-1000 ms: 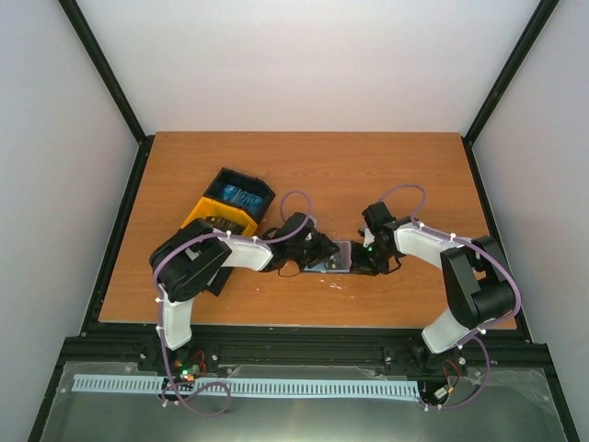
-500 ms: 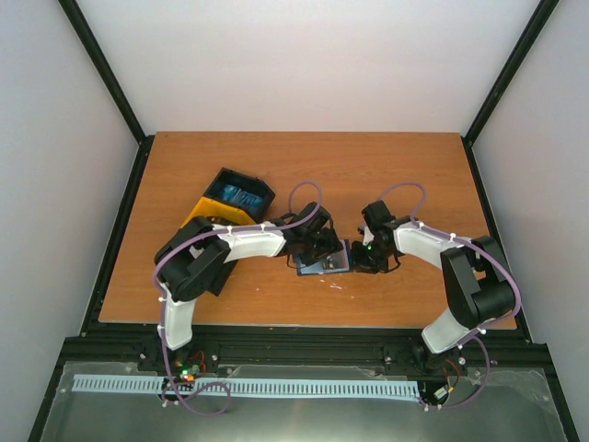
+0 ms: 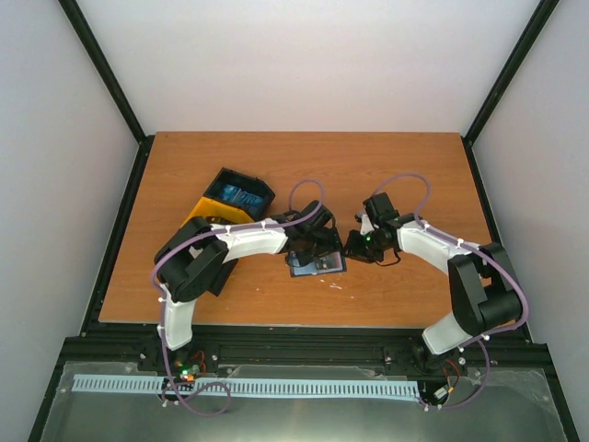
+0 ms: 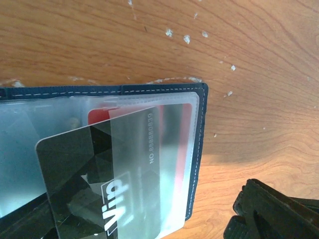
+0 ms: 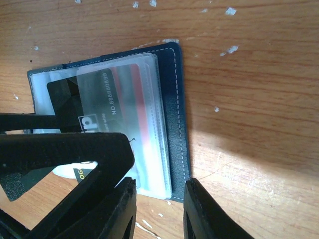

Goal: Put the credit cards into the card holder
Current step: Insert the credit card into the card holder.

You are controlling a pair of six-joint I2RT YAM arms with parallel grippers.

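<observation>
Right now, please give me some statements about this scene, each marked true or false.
1. The card holder lies open on the table. True.
2. The dark grey card lies fully outside the pockets. False: one end sits under a clear pocket.
3. A card with red shows behind it. True.
4. The right gripper clamps the card holder. False: its jaws stand apart, gripping nothing.
5. The bin stands right of the card holder. False: it stands left.

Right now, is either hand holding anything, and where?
The left gripper is open and holds nothing; the dark card sits half in the holder. The right gripper sits over the holder's corner; whether it grips cannot be told.
</observation>
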